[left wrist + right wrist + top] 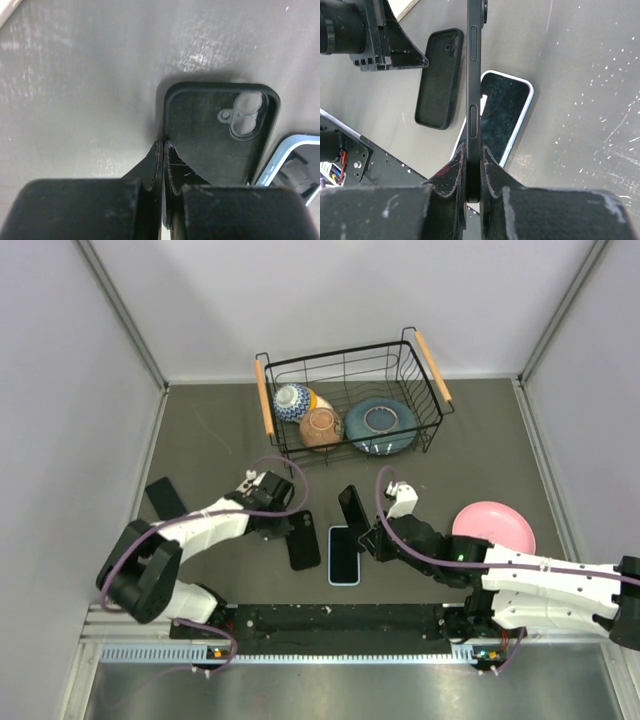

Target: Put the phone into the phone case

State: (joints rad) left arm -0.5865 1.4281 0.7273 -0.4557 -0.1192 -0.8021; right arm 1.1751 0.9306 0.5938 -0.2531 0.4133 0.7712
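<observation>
My left gripper [162, 155] is pressed nearly together on the side wall of the black phone case [215, 135], one finger outside the rim and one inside. The case lies flat on the table [480, 440], open side up, with its camera cutout [246, 115] at the end away from me. My right gripper [473, 160] pinches the phone [473, 75] by one end and holds it on edge, side buttons facing my wrist camera. It is raised off the table, just beside the case and more or less over a light-blue-rimmed phone [507, 115] lying flat next to it; whether that one is a cased phone or only a case with a dark inside I cannot tell. I judge this to be the step before insertion: case steadied, phone in the air, nothing seated yet. The next move calls for carrying the phone across to the black case and rolling it from edge-on to flat. Its camera end should go toward the cutout, one end tucked under the rim before the rest is pressed down. My left fingers sit on the very wall the phone must pass, so they may have to shift or let go.
</observation>
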